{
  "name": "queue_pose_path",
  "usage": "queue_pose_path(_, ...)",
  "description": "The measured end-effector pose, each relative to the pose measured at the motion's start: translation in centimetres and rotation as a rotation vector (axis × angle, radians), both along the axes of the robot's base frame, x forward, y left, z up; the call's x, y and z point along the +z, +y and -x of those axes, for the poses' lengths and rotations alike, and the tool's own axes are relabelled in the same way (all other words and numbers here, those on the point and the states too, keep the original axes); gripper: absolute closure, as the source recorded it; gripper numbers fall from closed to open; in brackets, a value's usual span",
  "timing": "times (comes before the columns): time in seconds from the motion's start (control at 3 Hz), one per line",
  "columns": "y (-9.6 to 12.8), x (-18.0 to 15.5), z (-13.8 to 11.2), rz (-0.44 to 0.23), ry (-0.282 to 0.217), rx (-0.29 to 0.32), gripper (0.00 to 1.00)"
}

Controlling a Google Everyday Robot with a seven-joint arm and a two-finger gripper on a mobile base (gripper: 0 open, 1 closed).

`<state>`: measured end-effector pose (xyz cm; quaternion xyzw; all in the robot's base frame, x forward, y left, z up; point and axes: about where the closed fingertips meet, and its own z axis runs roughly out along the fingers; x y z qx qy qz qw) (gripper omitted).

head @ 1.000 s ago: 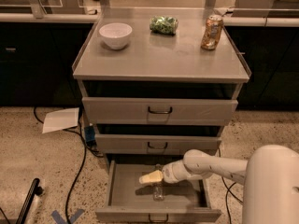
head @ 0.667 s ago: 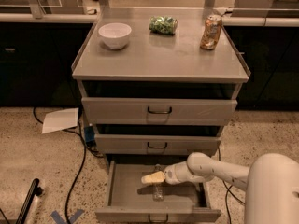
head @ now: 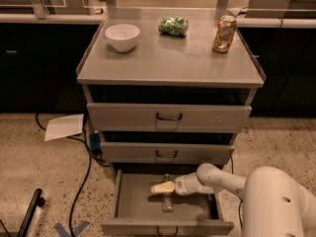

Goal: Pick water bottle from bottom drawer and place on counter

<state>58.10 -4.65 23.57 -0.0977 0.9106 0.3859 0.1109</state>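
The bottom drawer (head: 132, 207) is pulled open, and its front with the dark loop handle sits at the lower edge of the view. The water bottle (head: 168, 204), small and clear, lies on the drawer floor near the middle. Its far end shows beyond my gripper. My gripper (head: 161, 187), cream-coloured at the tip, reaches into the drawer from the right and sits just over the bottle's upper part. The counter (head: 168, 63) is the grey cabinet top above the three drawers.
On the counter stand a white bowl (head: 122, 36), a green bag (head: 173, 25) and an orange dented soda can (head: 224, 33). The two upper drawers (head: 169, 116) are closed. A sheet of paper (head: 64, 126) and cables (head: 86, 164) lie on the floor to the left.
My gripper has edged slightly to the right inside the drawer, staying over the bottle. The bottle has not moved.
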Motion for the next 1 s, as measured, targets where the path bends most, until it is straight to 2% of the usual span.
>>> queue_pose_path(1.0,-0.3,-6.3,0.7,0.135,0.115,-0.053,0.00)
